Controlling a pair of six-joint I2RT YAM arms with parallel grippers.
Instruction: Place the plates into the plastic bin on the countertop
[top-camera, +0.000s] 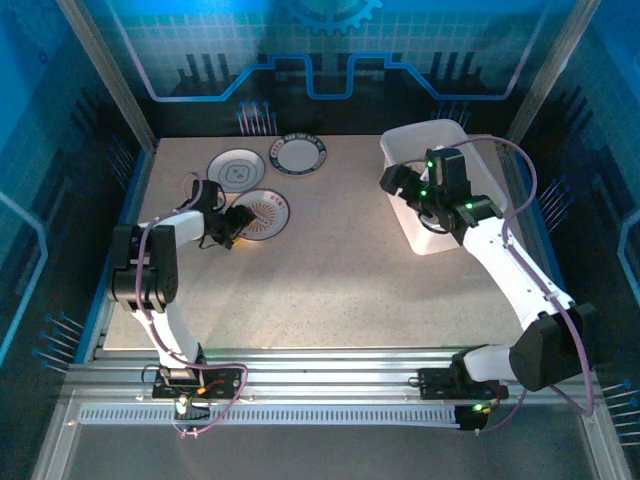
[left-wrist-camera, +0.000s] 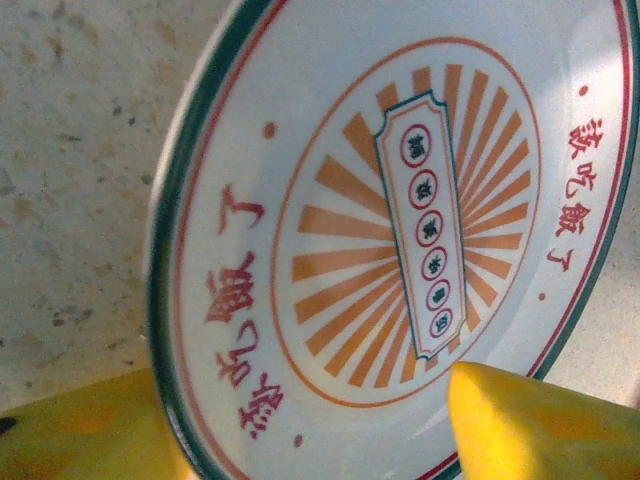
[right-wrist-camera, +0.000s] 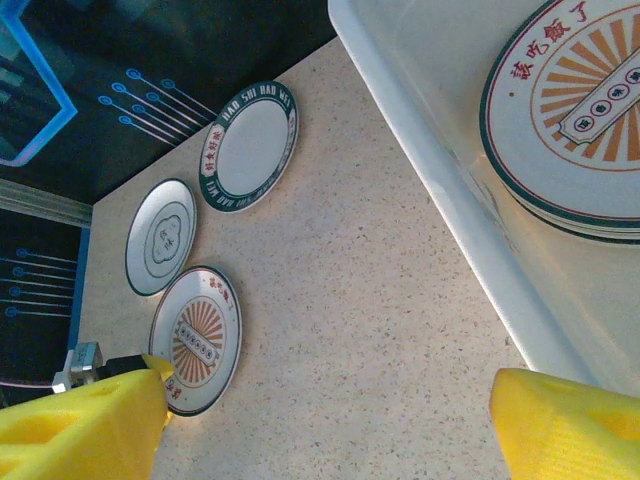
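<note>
Far left of the plastic bin (top-camera: 425, 137), the sunburst plate (top-camera: 262, 213) lies on the table (top-camera: 340, 290) with the open left gripper (top-camera: 232, 236) straddling its rim on the side away from the bin, while the right gripper (top-camera: 400, 180) hangs open and empty over the bin.
</note>
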